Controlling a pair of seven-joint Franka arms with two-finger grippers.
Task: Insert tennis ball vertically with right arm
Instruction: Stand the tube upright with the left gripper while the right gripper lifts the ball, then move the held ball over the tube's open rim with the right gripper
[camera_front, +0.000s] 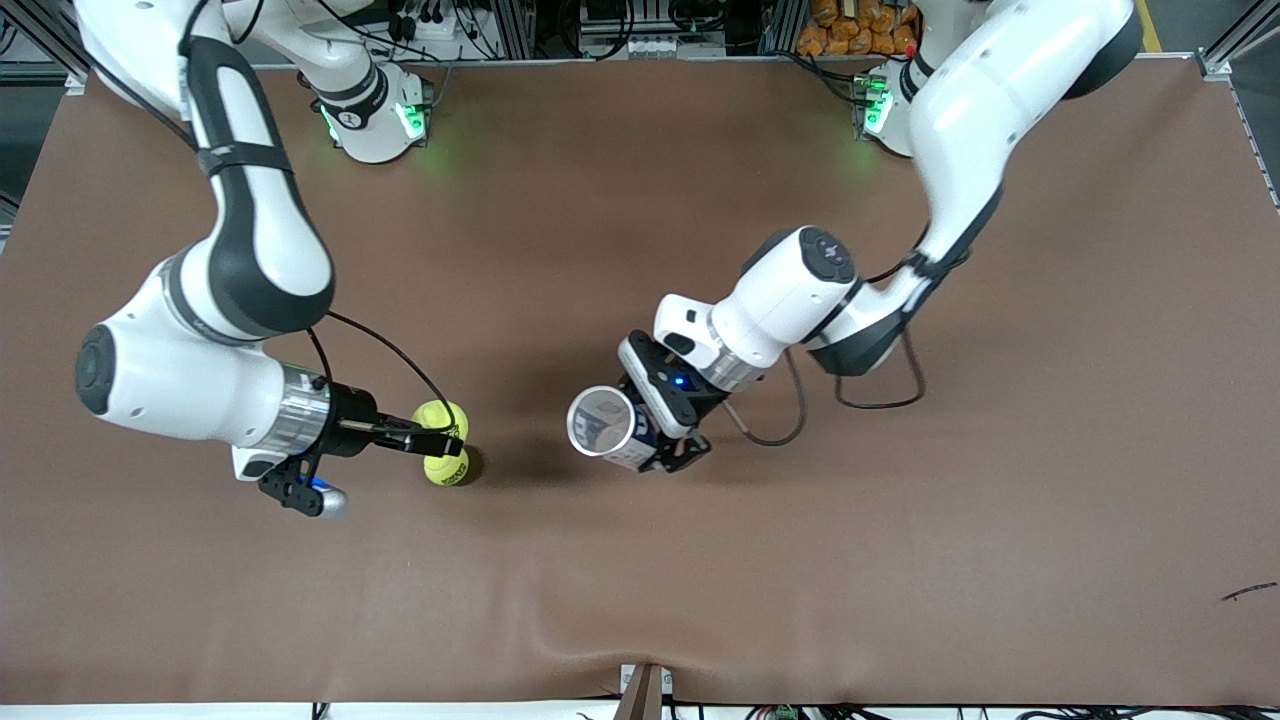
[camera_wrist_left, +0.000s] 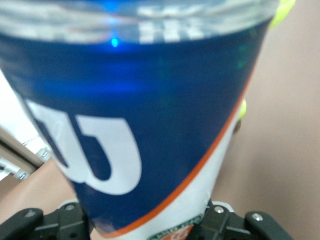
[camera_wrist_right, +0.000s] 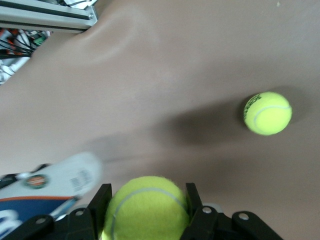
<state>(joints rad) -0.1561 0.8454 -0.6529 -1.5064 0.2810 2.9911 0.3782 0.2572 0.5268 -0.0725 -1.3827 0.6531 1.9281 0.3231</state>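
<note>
tennis ball clamped in right claw

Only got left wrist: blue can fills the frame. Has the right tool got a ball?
Observer: Yes. The right tool is shut on a tennis ball, over the table toward the right arm's end.
Operator: Any other balls?
Observer: One. A second ball lies on the table close by the held one.
Operator: Can's mouth?
Observer: The left tool holds the can tilted, with the open mouth toward the right arm's end.
</note>
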